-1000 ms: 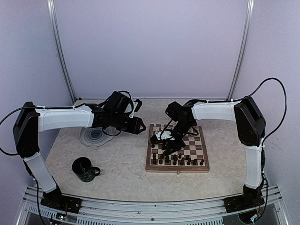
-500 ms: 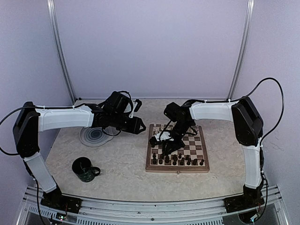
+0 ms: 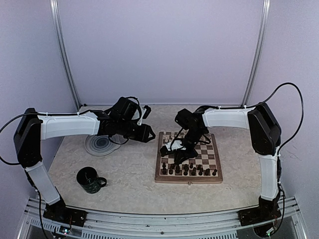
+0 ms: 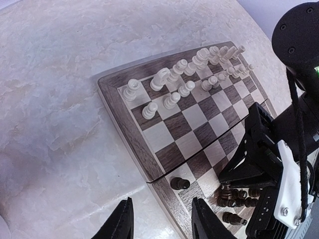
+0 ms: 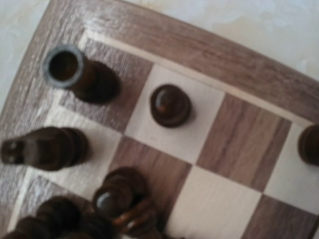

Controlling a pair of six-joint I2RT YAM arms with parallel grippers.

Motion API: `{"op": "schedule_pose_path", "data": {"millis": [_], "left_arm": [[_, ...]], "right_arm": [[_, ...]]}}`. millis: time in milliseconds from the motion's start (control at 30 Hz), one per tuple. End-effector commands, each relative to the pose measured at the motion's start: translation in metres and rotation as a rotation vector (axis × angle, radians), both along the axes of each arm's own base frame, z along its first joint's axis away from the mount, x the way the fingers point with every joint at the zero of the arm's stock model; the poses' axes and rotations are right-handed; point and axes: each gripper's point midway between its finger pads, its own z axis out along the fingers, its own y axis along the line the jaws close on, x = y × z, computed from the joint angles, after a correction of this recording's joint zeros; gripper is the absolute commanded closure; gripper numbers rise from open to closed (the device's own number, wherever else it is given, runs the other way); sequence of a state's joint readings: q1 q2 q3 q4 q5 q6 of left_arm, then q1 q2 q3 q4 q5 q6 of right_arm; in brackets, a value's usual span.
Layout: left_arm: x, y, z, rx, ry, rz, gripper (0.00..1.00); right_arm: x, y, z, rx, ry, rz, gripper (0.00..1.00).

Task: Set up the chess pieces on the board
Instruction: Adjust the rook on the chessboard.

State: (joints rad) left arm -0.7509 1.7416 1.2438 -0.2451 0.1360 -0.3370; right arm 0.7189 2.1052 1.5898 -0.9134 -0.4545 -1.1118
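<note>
- L fingers [image 4: 122,221] are part open w/ nothing btwn them. Through the gap I see bare surface [image 4: 60,124] and the left rim of the board [image 4: 119,119].
- From the top cam, the L fingers [image 3: 145,133] hover off the board's [image 3: 188,180] far-left corner, btwn it and the plate [image 3: 99,145].
- R fingers [image 3: 175,152] hang low over the board's left half, right above the dark pcs [image 3: 187,170].
- Can't tell if the R fingers [image 4: 254,149] are spread or pinching anything. The R wrist cam doesn't show them, and elsewhere it's black on black.
- Cream pcs [image 4: 184,74] stand upright in two rows along the board's far edge.
- Dark pcs [image 4: 234,201] sit on the board's near rows, w/ several bunched tight under the R fingers.
- One lone pawn [image 4: 180,183], dark, stands just inside the board's left rim, about mid-length, apart from the rest.
- R wrist cam, close on a board corner: dark rook [image 5: 67,67] is upright on the corner square, w/ a dark pawn [image 5: 169,104] on the cream square next to it.
- Same cam: more dark pcs [image 5: 114,199] are crowded together, some touching. Too blurry to name them.
- Mug [image 3: 89,179] sits on the surface [image 3: 124,174], well left of the board's near-left corner.
</note>
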Motion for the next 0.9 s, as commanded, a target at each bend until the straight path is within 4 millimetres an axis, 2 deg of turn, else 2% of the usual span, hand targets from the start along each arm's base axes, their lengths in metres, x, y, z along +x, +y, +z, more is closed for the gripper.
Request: {"op": "schedule_pose_path", "data": {"millis": [0, 367, 667, 867], "left_arm": [[0.002, 0.002, -0.001, -0.016, 0.004, 0.006, 0.59], [0.003, 0.003, 0.000, -0.016, 0.000, 0.005, 0.59], [-0.002, 0.006, -0.012, -0.013, 0.025, -0.001, 0.59], [-0.008, 0.002, -0.014, -0.055, 0.044, -0.016, 0.59]], "right_arm": [[-0.009, -0.015, 0.002, -0.033, -0.001, 0.048, 0.88], [0.011, -0.030, -0.001, -0.115, -0.120, -0.009, 0.89], [0.038, -0.025, 0.016, -0.105, -0.234, -0.075, 0.90], [0.041, -0.020, 0.027, -0.070, -0.253, -0.095, 0.90]]}}
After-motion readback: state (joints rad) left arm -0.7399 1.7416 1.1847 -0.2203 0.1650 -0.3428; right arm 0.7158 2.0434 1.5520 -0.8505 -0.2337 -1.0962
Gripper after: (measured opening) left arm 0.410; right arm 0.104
